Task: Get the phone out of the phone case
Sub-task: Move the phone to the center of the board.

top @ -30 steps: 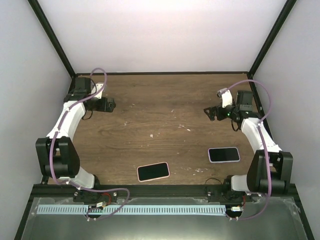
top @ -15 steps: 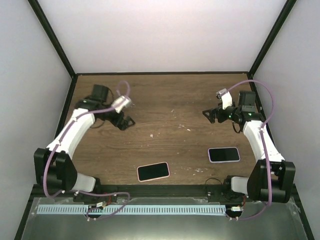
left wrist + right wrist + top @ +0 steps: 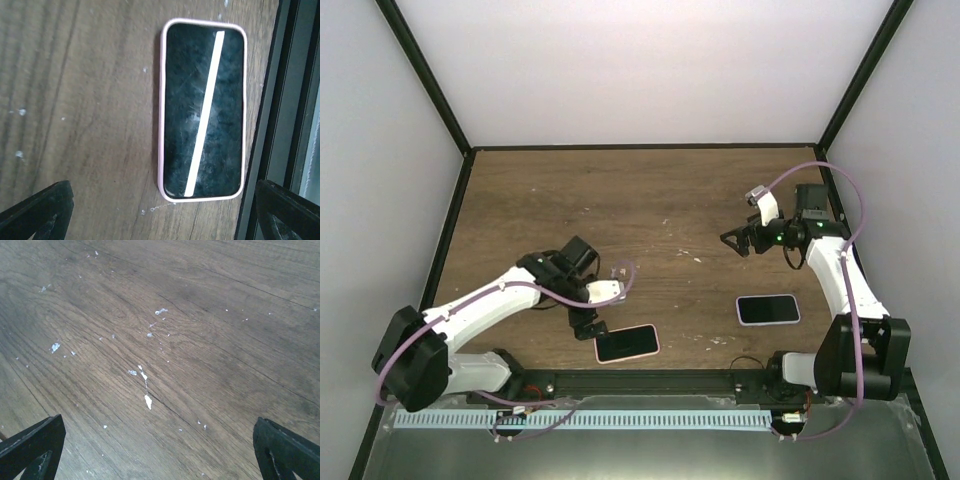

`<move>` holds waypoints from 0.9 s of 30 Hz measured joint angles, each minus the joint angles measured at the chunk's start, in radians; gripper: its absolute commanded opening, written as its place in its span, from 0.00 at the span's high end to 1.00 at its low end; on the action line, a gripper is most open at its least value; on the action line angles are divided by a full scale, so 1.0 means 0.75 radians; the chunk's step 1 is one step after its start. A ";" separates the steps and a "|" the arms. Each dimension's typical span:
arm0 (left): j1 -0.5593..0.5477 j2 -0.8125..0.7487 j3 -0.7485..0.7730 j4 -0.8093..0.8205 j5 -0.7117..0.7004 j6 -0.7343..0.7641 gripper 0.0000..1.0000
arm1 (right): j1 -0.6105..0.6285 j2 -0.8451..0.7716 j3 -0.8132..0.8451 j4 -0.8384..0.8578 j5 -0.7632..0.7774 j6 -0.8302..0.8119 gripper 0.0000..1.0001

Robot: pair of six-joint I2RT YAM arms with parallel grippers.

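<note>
A black phone in a pink case (image 3: 626, 343) lies flat, screen up, near the table's front edge; it shows in the left wrist view (image 3: 202, 110). My left gripper (image 3: 586, 326) hovers just left of it, open and empty, with its fingertips (image 3: 37, 210) wide apart at the bottom of the left wrist view. A second dark phone with a light rim (image 3: 767, 309) lies at the front right. My right gripper (image 3: 735, 240) is open and empty above bare wood, behind that second phone; its fingertips (image 3: 30, 447) show at the bottom corners of the right wrist view.
A black rail (image 3: 650, 380) runs along the table's front edge, close to the cased phone; it also shows in the left wrist view (image 3: 280, 100). Black frame posts stand at the back corners. White flecks (image 3: 147, 400) mark the wood under the right gripper.
My left arm has swung from the back left corner down to the front, beside the pink-cased phone. My right gripper has shifted slightly left. Neither phone has moved.
</note>
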 measured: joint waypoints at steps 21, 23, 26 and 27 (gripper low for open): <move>-0.411 0.097 -0.178 0.309 -0.235 -0.060 0.00 | 0.000 -0.061 -0.114 0.005 -0.024 0.044 0.00; -0.427 0.120 -0.184 0.349 -0.262 -0.071 0.00 | 0.000 -0.074 -0.123 0.004 -0.024 0.052 0.00; -0.459 0.154 -0.191 0.393 -0.284 -0.092 0.00 | 0.000 -0.087 -0.127 0.006 -0.024 0.059 0.00; -0.468 0.162 -0.192 0.402 -0.288 -0.096 0.00 | 0.000 -0.092 -0.131 0.009 -0.024 0.061 0.00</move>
